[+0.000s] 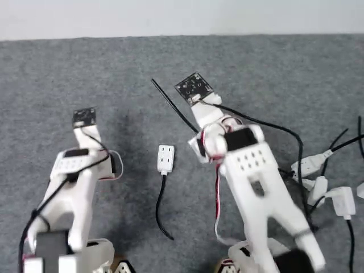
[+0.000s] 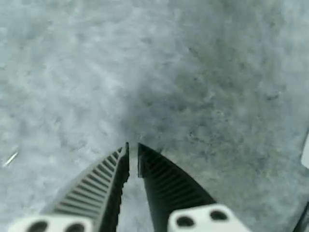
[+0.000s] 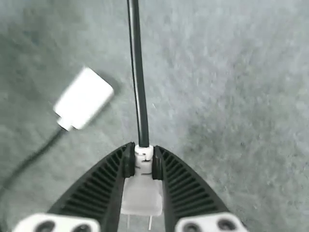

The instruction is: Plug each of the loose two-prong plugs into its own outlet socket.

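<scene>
My right gripper [image 3: 142, 147] is shut on a white two-prong plug [image 3: 141, 191], prongs pointing back toward the wrist. The plug's black cable [image 3: 136, 72] runs straight out past the fingertips. In the high view this gripper [image 1: 196, 91] hovers over the grey carpet just to the right of the white outlet socket [image 1: 165, 158], and the cable [image 1: 168, 102] trails away to the far left. The same socket [image 3: 83, 99] lies off to one side of the held plug. My left gripper [image 2: 133, 147] is shut on nothing above bare carpet; in the high view this gripper [image 1: 85, 118] is well left of the socket.
A black cord [image 1: 161, 205] runs from the socket toward the front edge. Several white plugs and sockets with black cables [image 1: 318, 176] lie bunched at the right side. A white edge [image 2: 305, 152] shows at the rim of the left wrist view.
</scene>
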